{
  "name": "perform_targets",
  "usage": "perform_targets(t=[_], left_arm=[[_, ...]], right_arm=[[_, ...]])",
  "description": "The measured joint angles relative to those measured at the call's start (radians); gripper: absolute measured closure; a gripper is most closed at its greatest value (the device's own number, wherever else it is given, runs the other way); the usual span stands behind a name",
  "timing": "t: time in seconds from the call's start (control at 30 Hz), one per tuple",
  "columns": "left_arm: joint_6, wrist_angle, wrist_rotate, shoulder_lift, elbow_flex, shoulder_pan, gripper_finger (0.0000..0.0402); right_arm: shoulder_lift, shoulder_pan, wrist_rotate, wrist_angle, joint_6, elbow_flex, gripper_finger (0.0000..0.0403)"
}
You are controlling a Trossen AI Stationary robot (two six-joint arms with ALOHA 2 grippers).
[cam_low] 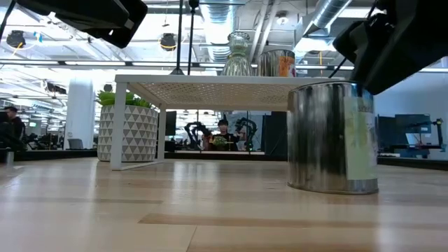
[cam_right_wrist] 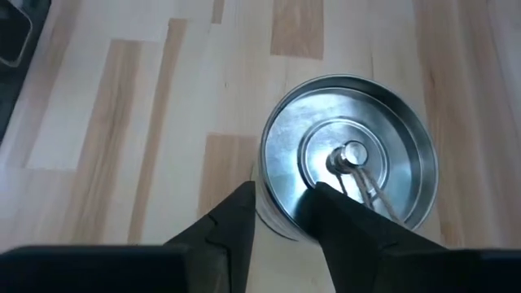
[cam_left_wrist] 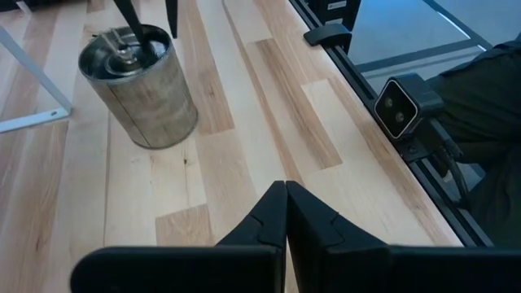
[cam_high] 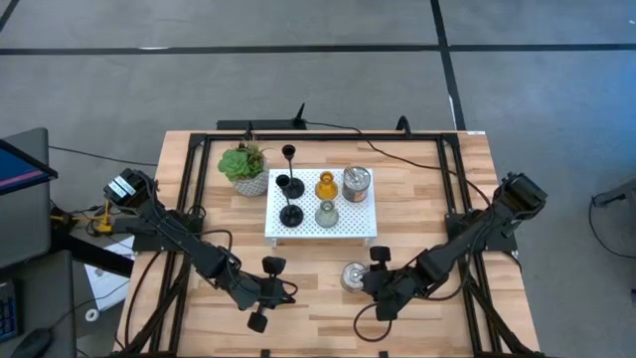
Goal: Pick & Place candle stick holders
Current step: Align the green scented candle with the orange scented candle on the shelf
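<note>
A silvery cup (cam_high: 353, 276) stands upright on the table in front of the white platform (cam_high: 370, 231). My right gripper (cam_right_wrist: 283, 213) is open at the cup (cam_right_wrist: 350, 155), coming from above with one finger inside it and one outside its near wall. On the platform stand two black holders (cam_high: 289, 189), an amber one (cam_high: 327, 186), a pale green one (cam_high: 326, 214) and a second silvery cup (cam_high: 356, 184). My left gripper (cam_left_wrist: 286, 195) is shut and holds nothing, hovering to the left of the cup (cam_left_wrist: 138, 85). My right gripper straddles the silvery cup's wall (cam_right_wrist: 273, 207) on the side nearest the arm, slanting down from above. One finger (cam_right_wrist: 342, 220) is inside the hollow and the other finger (cam_right_wrist: 232, 224) is outside. I cannot tell whether either finger touches the wall. The cup's base rests on the table.
A potted plant (cam_high: 245, 167) stands on the table left of the platform. A black frame rail (cam_left_wrist: 383, 98) with a small camera runs along the table's edge. Bare wood lies between the two grippers near the front edge.
</note>
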Motion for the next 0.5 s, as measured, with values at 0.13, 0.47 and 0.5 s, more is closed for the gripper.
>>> perform_targets(t=[0.13,0.47,0.5], left_arm=[[0.0,0.004,0.0,0.0,0.0,0.0,0.0399],[0.0,0.007,0.0,0.0,0.0,0.0,0.0399],[0.0,0.008,0.0,0.0,0.0,0.0,0.0399]], right_arm=[[0.01,-0.003,-0.015,0.005,0.006,0.001,0.0284],[0.011,-0.007,-0.009,-0.005,0.007,-0.001,0.0348],[0.011,-0.008,-0.008,-0.005,0.008,-0.001,0.0358]])
